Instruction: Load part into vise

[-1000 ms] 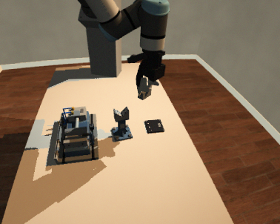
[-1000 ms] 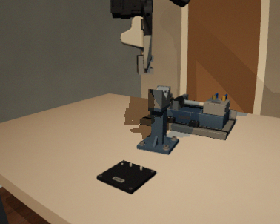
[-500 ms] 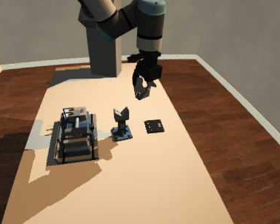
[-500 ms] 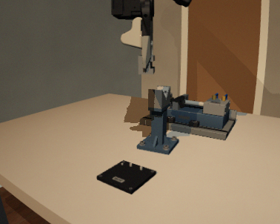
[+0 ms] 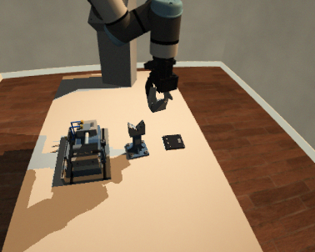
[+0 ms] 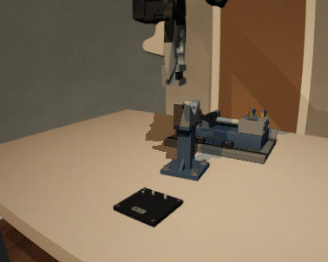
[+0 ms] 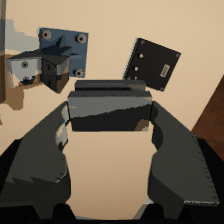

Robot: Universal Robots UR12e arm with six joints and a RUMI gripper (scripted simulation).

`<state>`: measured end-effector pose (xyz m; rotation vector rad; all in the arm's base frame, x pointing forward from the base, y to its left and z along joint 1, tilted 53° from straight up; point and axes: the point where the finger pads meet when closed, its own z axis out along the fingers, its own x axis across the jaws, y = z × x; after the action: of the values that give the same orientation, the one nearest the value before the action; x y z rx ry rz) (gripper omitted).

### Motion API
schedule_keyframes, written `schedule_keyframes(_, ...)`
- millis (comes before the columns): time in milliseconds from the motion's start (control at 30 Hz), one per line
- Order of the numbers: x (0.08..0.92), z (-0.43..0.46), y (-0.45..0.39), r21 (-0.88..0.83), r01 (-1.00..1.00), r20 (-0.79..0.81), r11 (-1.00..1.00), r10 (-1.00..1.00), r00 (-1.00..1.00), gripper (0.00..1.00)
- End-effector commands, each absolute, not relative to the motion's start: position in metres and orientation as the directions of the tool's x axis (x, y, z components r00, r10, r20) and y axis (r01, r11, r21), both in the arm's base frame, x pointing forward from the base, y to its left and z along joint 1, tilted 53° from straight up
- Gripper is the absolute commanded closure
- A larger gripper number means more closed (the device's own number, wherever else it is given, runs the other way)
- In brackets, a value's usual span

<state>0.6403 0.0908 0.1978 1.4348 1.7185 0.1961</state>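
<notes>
My gripper (image 5: 160, 103) (image 6: 174, 77) (image 7: 110, 102) is shut on the part (image 5: 157, 105) (image 6: 180, 81) (image 7: 109, 106), a grey block spanning the two fingers in the wrist view. It is held in the air, above and behind the V-block (image 5: 137, 128) (image 6: 192, 114). A dark notch that looks like the slot shows on the part's side in the exterior view, seemingly not facing up. The vise (image 5: 83, 152) (image 6: 232, 134) stands open at the left in the top view, its jaws empty. The work stop and low bars are too small to make out.
The black infeed plate (image 5: 173, 142) (image 6: 147, 208) (image 7: 152, 65) lies empty beside the V-block's blue base (image 5: 142, 153) (image 6: 186, 172) (image 7: 75, 49). The V-block's post stands between plate and vise. The air cylinder (image 5: 89, 125) (image 6: 253, 124) rises at one end of the vise.
</notes>
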Motion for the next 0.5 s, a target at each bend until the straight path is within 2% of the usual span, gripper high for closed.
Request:
schedule_keyframes(0, 0.6399, 0.1991, 0.0890, 0.628, 0.724, -0.478, 0.286, 0.876, 0.069, 1.00)
schedule_keyframes(467, 0.6383, 0.2033, 0.0796, 0.709, 0.697, -0.347, 0.111, 0.915, 0.207, 1.00)
